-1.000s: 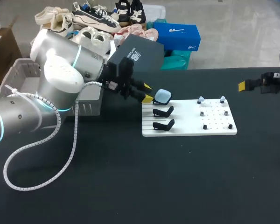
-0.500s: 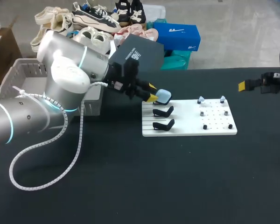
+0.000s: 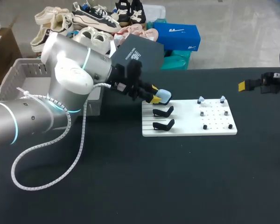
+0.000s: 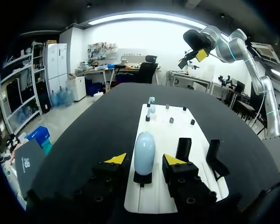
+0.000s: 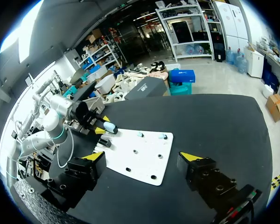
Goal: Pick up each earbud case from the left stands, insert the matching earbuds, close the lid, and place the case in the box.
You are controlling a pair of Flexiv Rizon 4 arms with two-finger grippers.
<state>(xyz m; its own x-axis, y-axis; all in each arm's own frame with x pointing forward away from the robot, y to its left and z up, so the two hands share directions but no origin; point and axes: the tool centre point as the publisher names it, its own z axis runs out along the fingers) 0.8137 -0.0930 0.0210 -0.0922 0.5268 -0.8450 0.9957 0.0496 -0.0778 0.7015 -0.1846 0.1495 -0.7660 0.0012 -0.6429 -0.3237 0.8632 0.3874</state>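
Observation:
A light blue earbud case (image 3: 164, 96) stands upright on the rearmost of three black stands on the white board (image 3: 186, 130). My left gripper (image 3: 155, 98) is at the case and open. In the left wrist view the case (image 4: 144, 151) sits between the yellow fingertips (image 4: 115, 159) with a gap on each side. The other two stands (image 3: 164, 112) are bare. Small earbuds (image 3: 200, 99) sit on pegs at the board's right end. My right gripper (image 5: 142, 157) hangs wide open and empty, high above the table's right edge (image 3: 245, 85).
A grey mesh crate (image 3: 14, 77) stands at the table's left rear, partly behind my left arm. The left arm's white cable (image 3: 46, 154) loops over the black tabletop in front of it.
My left gripper has moved right, towards the case. Its fingers now stand on either side of the case. The right arm has not moved.

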